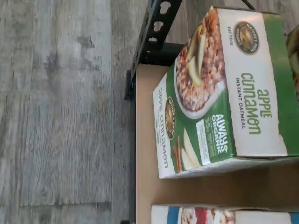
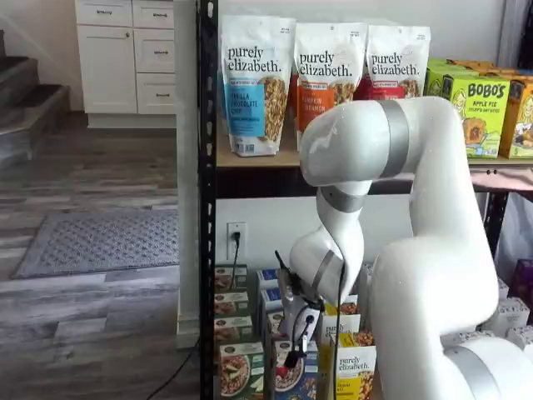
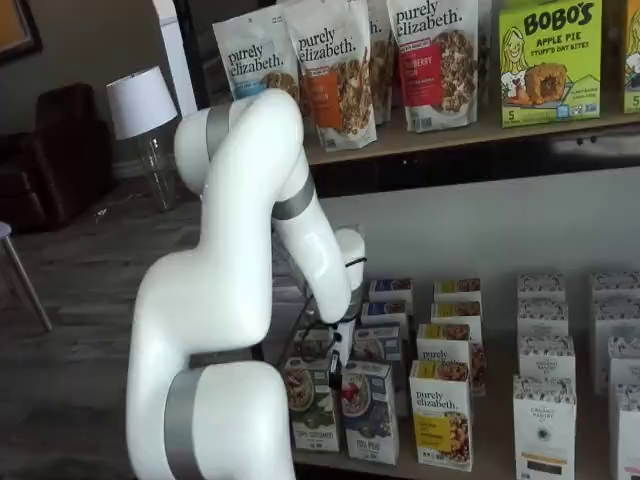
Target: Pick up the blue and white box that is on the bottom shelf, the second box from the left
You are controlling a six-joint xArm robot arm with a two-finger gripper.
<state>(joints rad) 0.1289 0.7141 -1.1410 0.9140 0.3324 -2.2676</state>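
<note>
The blue and white box (image 3: 368, 410) stands upright in the front row of the bottom shelf (image 3: 495, 462), between a green-and-white carton (image 3: 312, 402) and a yellow-and-white carton (image 3: 440, 412). It also shows in a shelf view (image 2: 298, 377), partly behind a cable. In the wrist view only a sliver of its top (image 1: 224, 215) shows, beside the green-and-white apple cinnamon carton (image 1: 224, 88). My gripper (image 2: 293, 337) hangs low in front of the rows, just above the front blue and white box. Its fingers do not show clearly, and nothing is seen in them.
A black rack post (image 2: 206, 200) stands to the left of the cartons, with grey wood floor (image 1: 60, 112) beyond the shelf edge. More cartons fill the rows behind and to the right (image 3: 545, 420). Granola bags (image 2: 256, 83) stand on the upper board. My arm (image 2: 433, 250) hides part of the shelf.
</note>
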